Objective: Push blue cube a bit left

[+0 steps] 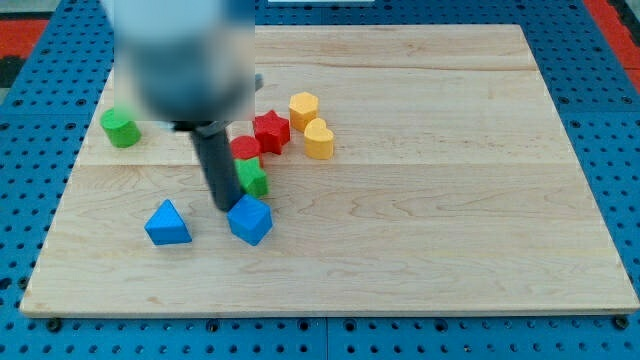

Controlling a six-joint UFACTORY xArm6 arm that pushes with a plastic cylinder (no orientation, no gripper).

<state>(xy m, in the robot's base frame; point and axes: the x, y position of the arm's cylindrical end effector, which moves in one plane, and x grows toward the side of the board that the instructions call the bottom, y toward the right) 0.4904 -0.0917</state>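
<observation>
The blue cube (250, 220) lies on the wooden board (450, 200), left of the middle and towards the view's bottom. My tip (223, 205) stands just left of and slightly above the cube, close to or touching its upper left edge. The dark rod rises from there to the blurred arm body at the view's top left. A blue triangular block (168, 223) lies further left of the cube.
A green block (253, 178) and a red block (245, 148) sit right next to the rod, above the cube. A red star (271, 130), a yellow hexagon (303, 106) and a yellow heart (318, 140) lie above right. A green cylinder (120, 128) is at far left.
</observation>
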